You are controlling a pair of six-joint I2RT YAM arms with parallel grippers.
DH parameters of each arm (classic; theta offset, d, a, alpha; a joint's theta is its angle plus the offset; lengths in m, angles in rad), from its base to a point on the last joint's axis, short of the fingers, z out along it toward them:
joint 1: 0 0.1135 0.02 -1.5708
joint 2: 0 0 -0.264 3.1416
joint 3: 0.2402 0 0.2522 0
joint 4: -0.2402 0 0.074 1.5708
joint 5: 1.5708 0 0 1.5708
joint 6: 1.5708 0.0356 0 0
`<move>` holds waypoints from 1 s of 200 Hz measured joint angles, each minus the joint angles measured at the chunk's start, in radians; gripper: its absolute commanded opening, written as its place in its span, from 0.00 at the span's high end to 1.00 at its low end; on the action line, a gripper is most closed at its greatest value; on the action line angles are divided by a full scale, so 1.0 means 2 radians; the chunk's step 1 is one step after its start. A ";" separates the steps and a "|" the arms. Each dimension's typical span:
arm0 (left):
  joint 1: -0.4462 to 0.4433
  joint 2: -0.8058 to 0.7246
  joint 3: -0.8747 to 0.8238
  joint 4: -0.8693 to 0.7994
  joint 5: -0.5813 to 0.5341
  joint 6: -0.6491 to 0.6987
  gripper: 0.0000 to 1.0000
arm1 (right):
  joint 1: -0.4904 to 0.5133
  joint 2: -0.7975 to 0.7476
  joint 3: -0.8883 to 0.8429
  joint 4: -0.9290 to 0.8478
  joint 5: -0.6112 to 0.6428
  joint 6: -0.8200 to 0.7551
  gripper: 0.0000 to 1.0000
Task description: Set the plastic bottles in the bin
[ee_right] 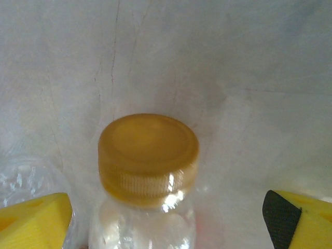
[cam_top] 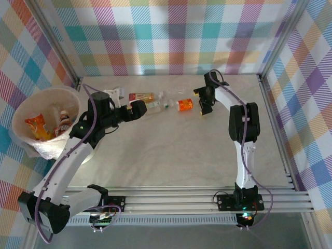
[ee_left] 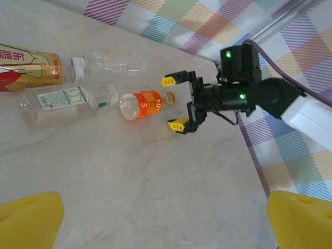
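On the pale table [cam_top: 171, 150], the right gripper [ee_left: 172, 102], spread, straddles the orange bottle [ee_left: 148, 104] near its cap; next it probably must close. The left gripper [ee_left: 166, 220], spread, waits nearby.

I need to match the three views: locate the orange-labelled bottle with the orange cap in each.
Top external: orange-labelled bottle at far centre of the table, beside the right hand.
Left wrist: upper middle, lying on its side.
Right wrist: its orange cap at centre.
Shared landmark: the right hand's yellow fingertips flanking the cap.
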 measured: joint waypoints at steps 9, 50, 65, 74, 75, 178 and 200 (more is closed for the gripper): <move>0.000 -0.003 -0.001 0.000 0.002 0.003 0.00 | 0.000 0.016 0.020 -0.010 -0.004 0.006 0.05; 0.000 -0.007 -0.007 0.001 0.006 0.009 0.00 | -0.001 0.049 0.080 -0.048 -0.017 0.022 0.09; 0.000 -0.007 -0.010 0.001 0.009 0.009 0.00 | -0.001 0.051 0.082 -0.054 -0.018 0.022 0.13; 0.000 -0.007 -0.012 0.002 0.011 0.009 0.00 | -0.002 0.051 0.083 -0.056 -0.018 0.024 0.14; 0.000 -0.007 -0.012 0.002 0.011 0.009 0.00 | -0.002 0.051 0.083 -0.057 -0.018 0.023 0.14; -0.001 -0.003 -0.018 0.003 0.026 0.012 0.00 | -0.005 -0.018 -0.052 0.016 -0.014 0.013 0.58; -0.005 -0.002 -0.020 0.004 0.035 0.012 0.00 | -0.005 -0.072 -0.134 0.061 -0.006 0.008 0.65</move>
